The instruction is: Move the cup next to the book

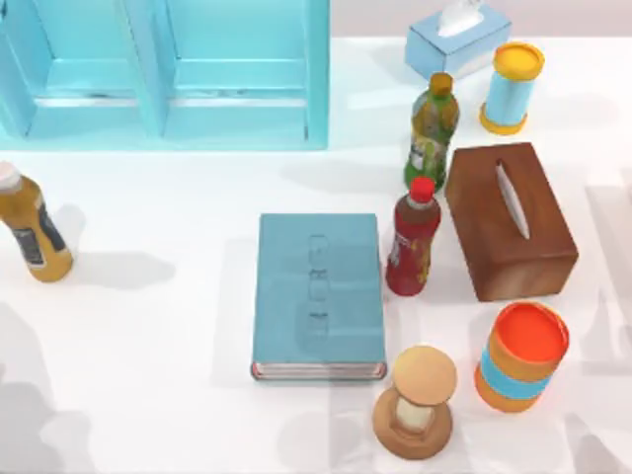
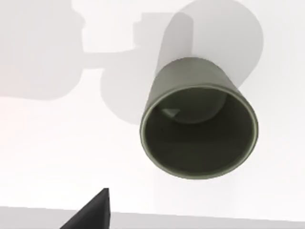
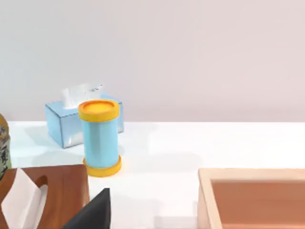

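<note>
White surface runs under everything you see, with a pale wall behind it and a teal cabinet (image 1: 163, 74) at the far left. Your small grey-green handleless cup (image 2: 199, 119) stands upright on bare white in the left wrist view, its dark mouth open towards the camera and nothing touching it. A dark tip of the left tool (image 2: 93, 212) juts in below the cup, apart from it; you cannot tell from that sliver whether the tool is apart or together. Judging by this, the cup has not been gripped and the move is barely begun.

The large flat teal-blue hardcover book (image 1: 318, 296) lies near the middle of the surface, spine side left, page edges towards the near edge. Its left flank faces open white, so you would do well to set the cup there. The right flank is crowded: a red-capped bottle (image 1: 413, 239) just beside it, a round wooden hourglass-like stand (image 1: 415, 403) at its near right corner.

Farther out sit a brown wooden tissue box (image 1: 509, 222), a green bottle (image 1: 432, 130), an orange canister with a blue band (image 1: 520, 355), a light-blue cylinder with yellow ends (image 1: 511, 87), a blue tissue box (image 1: 456, 39) and an amber bottle (image 1: 32, 227) at the left. The right tool (image 3: 90, 213) shows one dark tip and looks idle; its state you cannot tell.
</note>
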Available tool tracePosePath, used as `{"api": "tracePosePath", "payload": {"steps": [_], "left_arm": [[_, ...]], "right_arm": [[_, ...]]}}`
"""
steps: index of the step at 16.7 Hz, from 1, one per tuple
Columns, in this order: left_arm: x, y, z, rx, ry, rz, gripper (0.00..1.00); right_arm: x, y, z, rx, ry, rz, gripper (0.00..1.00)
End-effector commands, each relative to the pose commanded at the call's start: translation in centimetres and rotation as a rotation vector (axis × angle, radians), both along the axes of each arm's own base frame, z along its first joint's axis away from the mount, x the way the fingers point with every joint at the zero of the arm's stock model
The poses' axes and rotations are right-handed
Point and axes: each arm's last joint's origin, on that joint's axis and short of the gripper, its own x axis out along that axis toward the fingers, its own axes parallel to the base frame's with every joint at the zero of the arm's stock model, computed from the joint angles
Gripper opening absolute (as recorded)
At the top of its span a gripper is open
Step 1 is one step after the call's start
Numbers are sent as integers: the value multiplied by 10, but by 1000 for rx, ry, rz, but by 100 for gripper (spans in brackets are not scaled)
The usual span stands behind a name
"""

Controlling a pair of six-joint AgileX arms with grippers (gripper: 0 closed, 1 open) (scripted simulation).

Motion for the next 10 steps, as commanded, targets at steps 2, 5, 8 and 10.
{"api": "tracePosePath", "payload": {"steps": [2, 5, 8, 10], "left_arm": [[-7, 12, 0, -21, 20, -25, 100], [-11, 18, 0, -35, 30, -42, 100], [-11, 18, 0, -35, 30, -42, 100], [-11, 16, 0, -33, 29, -44, 100]], "right_arm": [[0, 0, 0, 0, 0, 0, 100], [0, 0, 0, 0, 0, 0, 100], [0, 0, 0, 0, 0, 0, 100], [0, 0, 0, 0, 0, 0, 100]]}}
